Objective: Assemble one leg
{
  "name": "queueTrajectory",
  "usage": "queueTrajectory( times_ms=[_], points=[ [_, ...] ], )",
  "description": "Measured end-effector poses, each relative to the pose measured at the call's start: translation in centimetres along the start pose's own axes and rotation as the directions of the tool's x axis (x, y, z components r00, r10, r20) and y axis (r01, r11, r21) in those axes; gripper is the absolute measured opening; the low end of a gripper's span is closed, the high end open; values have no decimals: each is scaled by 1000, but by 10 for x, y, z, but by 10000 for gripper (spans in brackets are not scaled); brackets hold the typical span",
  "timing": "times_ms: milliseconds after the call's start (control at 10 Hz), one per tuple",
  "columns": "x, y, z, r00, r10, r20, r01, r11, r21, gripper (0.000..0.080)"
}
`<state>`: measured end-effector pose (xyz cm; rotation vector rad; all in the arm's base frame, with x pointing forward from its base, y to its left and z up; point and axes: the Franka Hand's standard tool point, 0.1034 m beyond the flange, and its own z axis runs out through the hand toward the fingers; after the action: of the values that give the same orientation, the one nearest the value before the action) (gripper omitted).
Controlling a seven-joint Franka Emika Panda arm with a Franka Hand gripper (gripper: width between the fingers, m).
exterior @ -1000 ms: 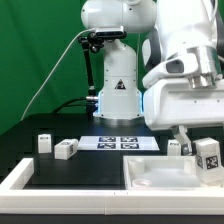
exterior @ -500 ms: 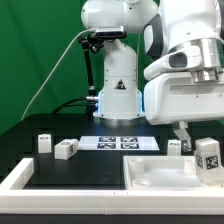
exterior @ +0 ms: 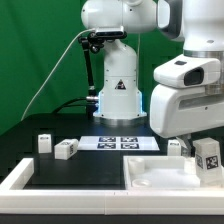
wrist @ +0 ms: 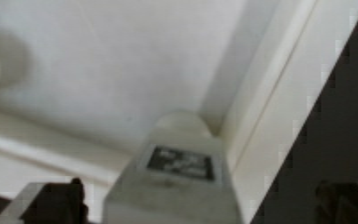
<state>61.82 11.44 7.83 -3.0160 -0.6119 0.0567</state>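
A leg (wrist: pixel 179 165), a small white block with a square tag, stands upright at the edge of the large white panel (wrist: pixel 105 100). It shows at the exterior view's far right (exterior: pixel 208 156). My gripper (wrist: pixel 202 205) is open, and its dark fingertips (wrist: pixel 60 200) stand wide on either side of the leg with gaps, not touching. In the exterior view the arm's white hand (exterior: pixel 190 95) hangs over that leg with a grey finger showing below the hand. Three more legs lie loose: two on the exterior view's left (exterior: pixel 44 143) (exterior: pixel 66 149) and one by the panel (exterior: pixel 175 146).
The marker board (exterior: pixel 120 142) lies flat in front of the robot base (exterior: pixel 117 95). The white panel (exterior: pixel 165 172) lies at the front right. A raised white rim (exterior: pixel 20 178) borders the black table's front left. A white wall (wrist: pixel 274 90) runs beside the leg.
The arm's hand has turned above the right-hand leg. The legs and the panel have not moved.
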Motion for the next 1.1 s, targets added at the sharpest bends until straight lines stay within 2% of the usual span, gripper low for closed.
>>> queueTrajectory(
  times_ms=[300,500,600,1000,1100],
  points=[
    [-1,3,2,1000,3,-11,-3,1000,-2,649],
    [-1,3,2,1000,3,-11,-3,1000,-2,379],
    [-1,2,2,1000,3,-11,-3,1000,-2,288],
    [0,0,3,997,77,-13,-77,997,-1,288],
    [1,-3,3,973,230,-29,-230,973,-3,288]
  ],
)
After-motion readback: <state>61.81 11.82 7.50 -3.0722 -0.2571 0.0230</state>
